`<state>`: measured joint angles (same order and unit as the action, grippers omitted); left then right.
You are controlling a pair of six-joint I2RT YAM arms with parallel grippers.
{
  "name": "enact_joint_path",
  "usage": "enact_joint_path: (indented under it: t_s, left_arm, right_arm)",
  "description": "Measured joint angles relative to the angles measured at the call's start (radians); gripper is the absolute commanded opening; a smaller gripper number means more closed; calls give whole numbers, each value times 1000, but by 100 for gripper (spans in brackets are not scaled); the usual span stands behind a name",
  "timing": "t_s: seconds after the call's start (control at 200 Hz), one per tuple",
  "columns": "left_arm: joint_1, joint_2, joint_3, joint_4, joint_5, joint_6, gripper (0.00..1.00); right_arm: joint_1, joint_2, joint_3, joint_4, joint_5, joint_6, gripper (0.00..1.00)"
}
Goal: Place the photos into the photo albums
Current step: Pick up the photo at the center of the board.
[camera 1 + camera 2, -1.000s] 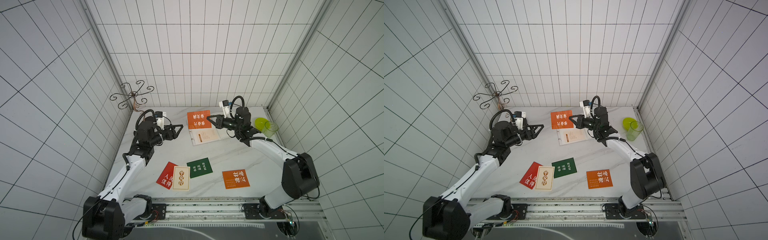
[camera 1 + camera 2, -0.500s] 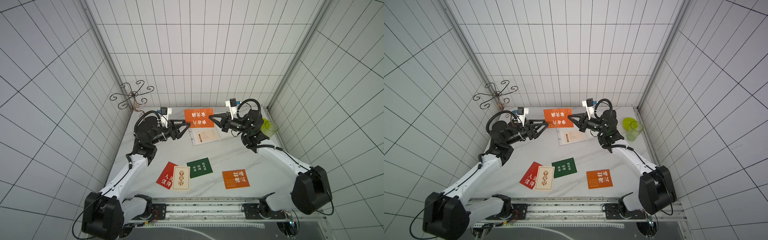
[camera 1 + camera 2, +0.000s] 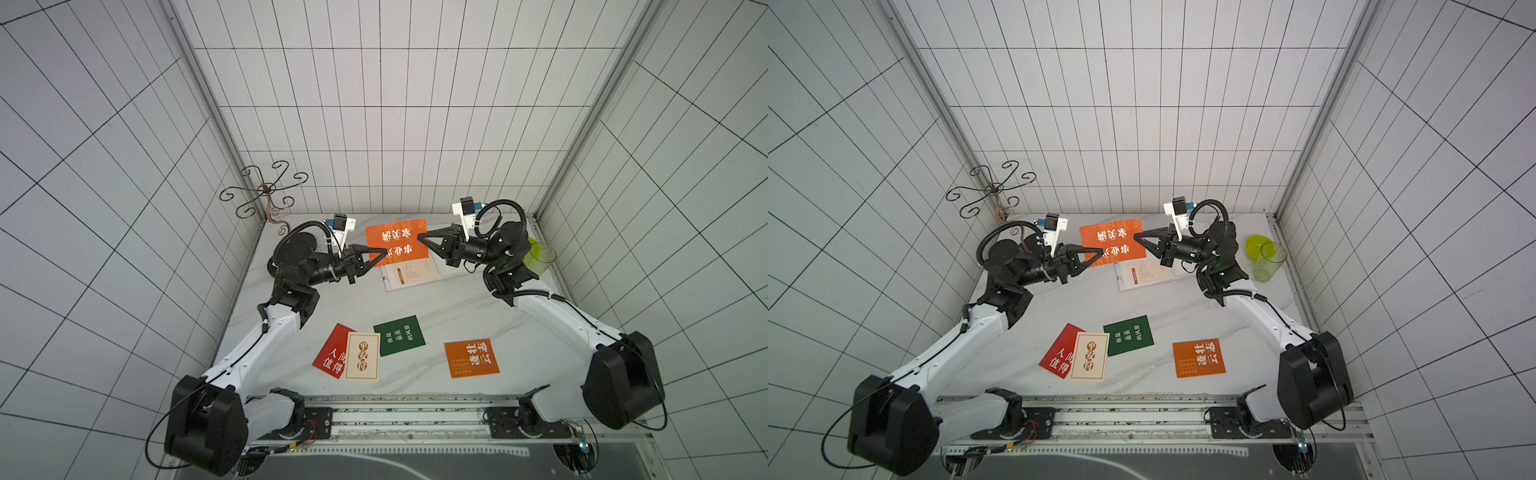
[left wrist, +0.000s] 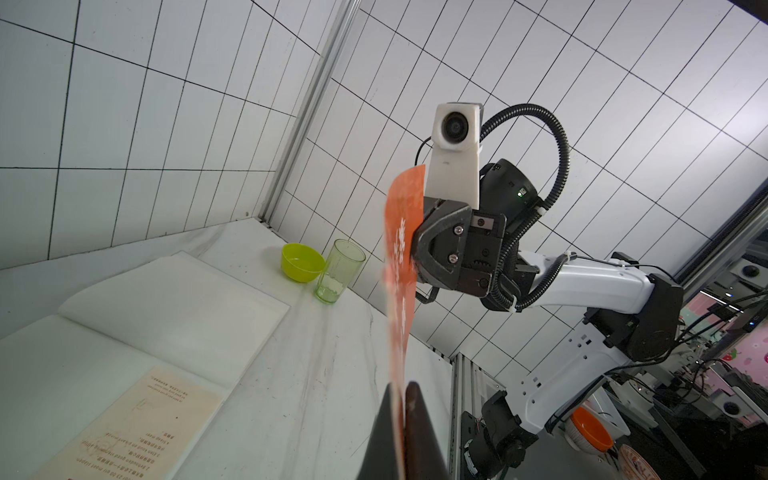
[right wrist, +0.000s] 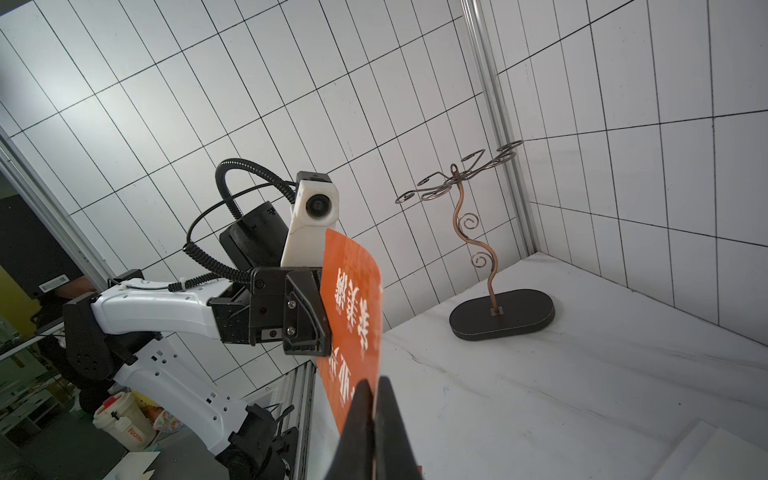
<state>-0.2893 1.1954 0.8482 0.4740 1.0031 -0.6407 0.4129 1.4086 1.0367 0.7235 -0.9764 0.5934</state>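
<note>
Pinching opposite edges of one orange card (image 3: 397, 243), the left claw (image 3: 385, 251) and the right claw (image 3: 419, 236) hold it in the air between them. Each wrist view shows a pair of fingers pressed flat together on the card's rim. The card stands on edge, slightly bowed, with its white characters showing in both top views. It hangs over the far part of the open album (image 4: 174, 303), which lies flat on the white marble table (image 3: 374, 307) between the two arms. The album's white pages face up, and a cream card with fine print (image 4: 137, 424) lies on the left page. Four more cards lie flat towards the near edge of the table. A red card (image 3: 332, 353) sits partly under a gold-bordered cream card (image 3: 362, 356), and a dark green card (image 3: 400, 336) is just beside that one's far corner. A second orange card (image 3: 471, 358) lies apart on the right arm's side. In the far right corner a lime bowl (image 3: 1256, 245) and a clear green cup (image 3: 1270, 262) stand upright just beside each other, behind the right arm. The left wrist view shows plain green on the bowl's inner wall, and what the cup holds cannot be told. A curly wire stand (image 3: 266, 195) rises from a dark oval base in the far left corner.
</note>
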Motion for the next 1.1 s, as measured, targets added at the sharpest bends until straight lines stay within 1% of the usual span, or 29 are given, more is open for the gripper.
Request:
enact_joint_path:
  t_s: [0.1, 0.155, 0.23, 0.345, 0.47, 0.645, 0.755, 0.969, 1.059, 1.089, 1.099]
  left_arm:
    - [-18, -10, 0, 25, 9, -3, 0]
    - [-35, -15, 1, 35, 14, -3, 0]
    - [-61, -16, 8, 42, 26, -2, 0]
    - [-87, -18, 22, 40, 38, 14, 0]
    - [-92, -30, 23, 25, 38, 41, 0]
    - [-93, -56, 29, -18, 28, 82, 0]
    - [-95, -76, 32, -46, 22, 107, 0]
    - [-95, -114, 33, -114, 1, 166, 0]
    - [-93, -114, 35, -142, -16, 187, 0]
    - [-93, -114, 37, -152, -22, 195, 9]
    - [-94, -114, 39, -157, -25, 198, 15]
  right_arm:
    - [0, -5, 0, -6, -7, 4, 25]
    - [0, -11, 0, -16, -8, -3, 32]
    - [0, -24, 0, -29, -10, -11, 38]
    - [0, -48, 0, -31, -31, -18, 38]
    - [7, -60, 0, -29, -71, -17, 35]
    - [34, -69, 0, -27, -101, -19, 35]
    - [41, -77, 0, -27, -110, -26, 28]
    - [42, -78, 0, -31, -129, -45, 0]
    - [45, -79, 0, -32, -134, -55, 0]
    - [45, -79, 0, -32, -134, -56, 0]
    - [45, -79, 0, -32, -134, -56, 0]
